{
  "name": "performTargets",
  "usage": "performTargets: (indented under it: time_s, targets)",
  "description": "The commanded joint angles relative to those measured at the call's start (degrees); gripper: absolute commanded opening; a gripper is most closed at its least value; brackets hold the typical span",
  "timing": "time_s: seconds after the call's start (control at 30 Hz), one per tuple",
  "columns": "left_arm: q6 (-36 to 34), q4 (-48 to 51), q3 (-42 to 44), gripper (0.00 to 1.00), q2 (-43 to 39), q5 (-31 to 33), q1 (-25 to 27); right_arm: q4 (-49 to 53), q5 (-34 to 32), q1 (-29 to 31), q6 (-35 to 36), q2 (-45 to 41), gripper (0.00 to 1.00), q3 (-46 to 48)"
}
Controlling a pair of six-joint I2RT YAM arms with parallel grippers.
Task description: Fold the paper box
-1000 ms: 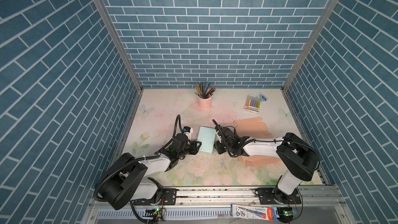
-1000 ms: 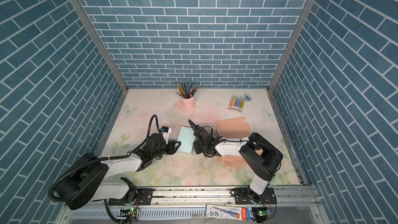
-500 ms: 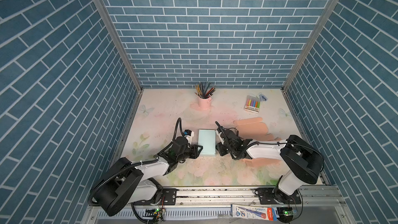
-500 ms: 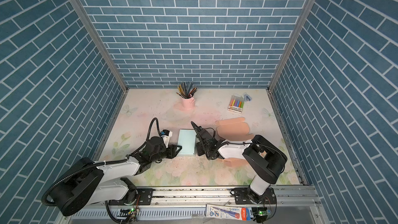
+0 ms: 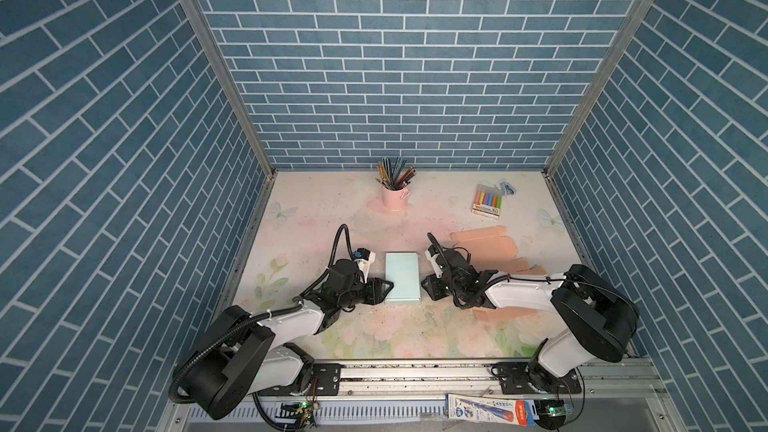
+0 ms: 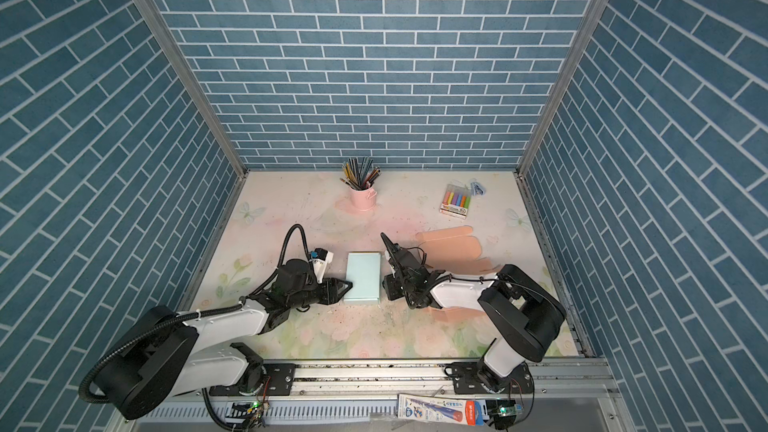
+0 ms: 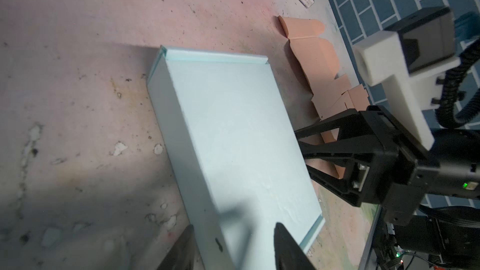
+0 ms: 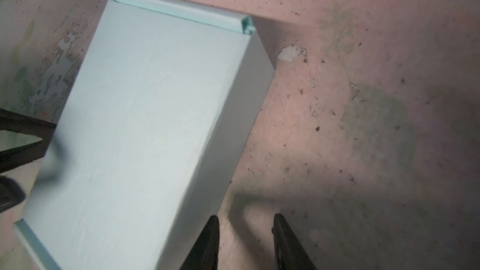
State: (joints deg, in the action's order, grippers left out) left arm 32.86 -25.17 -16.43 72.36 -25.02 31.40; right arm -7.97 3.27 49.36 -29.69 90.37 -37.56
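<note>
Light-blue paper box (image 5: 401,278), folded: left hand (image 5: 385,287) sits parted astride its corner, right hand (image 5: 426,286) half-open, empty beside it; both best withdrawn level.

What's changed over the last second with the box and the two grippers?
The blue box, skewed a second ago, has been turned square between the grippers. The left gripper has spread its jaws at the box's left edge. The right gripper shifted slightly to the right beside the right edge, jaws unchanged. Pencil cup, markers and pink cardboard stayed put.
</note>
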Motion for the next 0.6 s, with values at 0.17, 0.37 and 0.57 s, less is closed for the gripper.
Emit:
performTargets:
  time_s: [0.17, 0.37, 0.57]
  targets:
    - [-3.1, -0.9, -6.6, 0.58, 5.0, -1.9, -4.0, 2.0, -1.0, -3.3, 2.0, 2.1, 0.36, -5.2]
    - [-3.4, -1.9, -9.4, 0.58, 9.5, -2.6, -4.3, 2.2, -1.7, -4.5, 3.6, 5.7, 0.35, -8.2]
    - [-2.7, -4.1, -9.2, 0.58, 11.7, -3.7, -4.4, 1.8, -2.0, -4.5, 4.8, 9.8, 0.35, -11.1]
